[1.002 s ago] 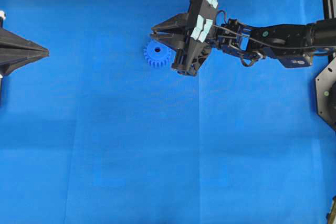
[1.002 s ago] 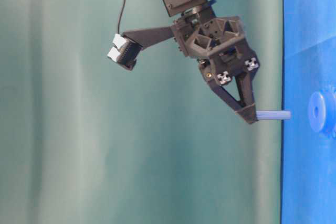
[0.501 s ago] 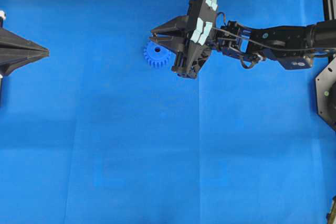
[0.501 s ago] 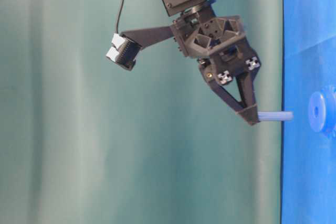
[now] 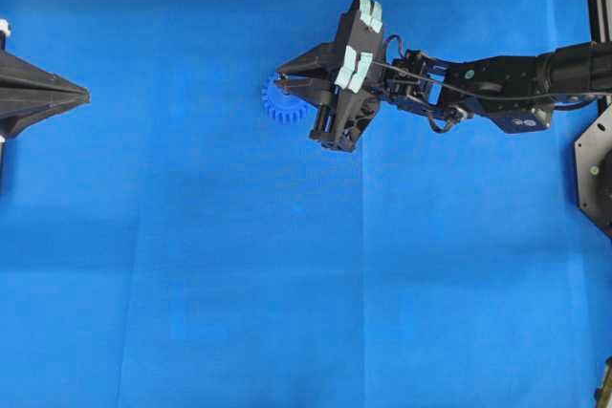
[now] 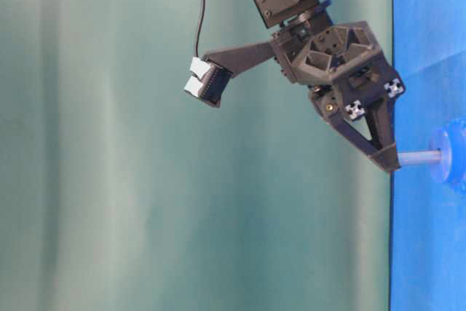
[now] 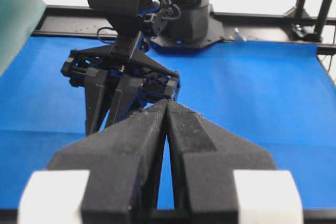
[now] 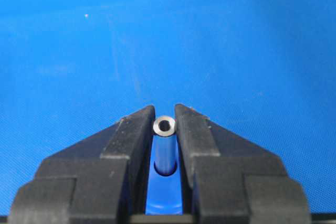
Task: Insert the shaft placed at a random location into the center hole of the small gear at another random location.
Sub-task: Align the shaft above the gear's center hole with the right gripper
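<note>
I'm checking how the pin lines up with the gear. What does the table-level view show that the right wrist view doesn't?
Only the table-level view shows from the side the blue gear and the pin's far end meeting its face. Only the right wrist view shows the pin's ring-shaped top end, squeezed between the two fingers. Both show the right gripper shut on the pin over the blue mat.

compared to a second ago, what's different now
The right claw, shut on the shaft, has moved toward the small gear; the shaft's tip now meets the gear's face, where before a gap showed. The gear and the closed left claw stayed put.
</note>
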Available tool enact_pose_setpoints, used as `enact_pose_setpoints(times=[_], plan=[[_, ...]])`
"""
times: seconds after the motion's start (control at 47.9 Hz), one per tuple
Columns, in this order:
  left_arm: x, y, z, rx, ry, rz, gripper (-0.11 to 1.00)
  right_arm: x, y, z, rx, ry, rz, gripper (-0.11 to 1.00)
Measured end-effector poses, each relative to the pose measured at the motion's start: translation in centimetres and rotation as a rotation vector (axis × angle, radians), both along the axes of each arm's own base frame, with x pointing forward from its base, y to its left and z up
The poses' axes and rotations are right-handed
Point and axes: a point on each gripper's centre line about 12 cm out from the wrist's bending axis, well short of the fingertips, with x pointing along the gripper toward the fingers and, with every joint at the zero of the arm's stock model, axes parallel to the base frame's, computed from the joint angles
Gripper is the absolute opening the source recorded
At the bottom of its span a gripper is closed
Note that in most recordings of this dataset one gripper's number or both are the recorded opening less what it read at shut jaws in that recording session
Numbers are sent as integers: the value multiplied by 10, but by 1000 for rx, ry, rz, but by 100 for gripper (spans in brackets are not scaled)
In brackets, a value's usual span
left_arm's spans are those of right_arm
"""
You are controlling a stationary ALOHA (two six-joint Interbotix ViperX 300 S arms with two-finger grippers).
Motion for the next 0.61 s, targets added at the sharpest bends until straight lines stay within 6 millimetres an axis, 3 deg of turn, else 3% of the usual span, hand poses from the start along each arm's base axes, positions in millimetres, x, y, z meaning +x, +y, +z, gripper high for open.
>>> enact_pose_setpoints(times=[0.334,0.606], plan=[[0,0,1,0,-3,0,0,0,0,-1,0,-1,-2,3],[0,0,0,0,-2,0,0,2,-1,-19,9,19,-13,3]])
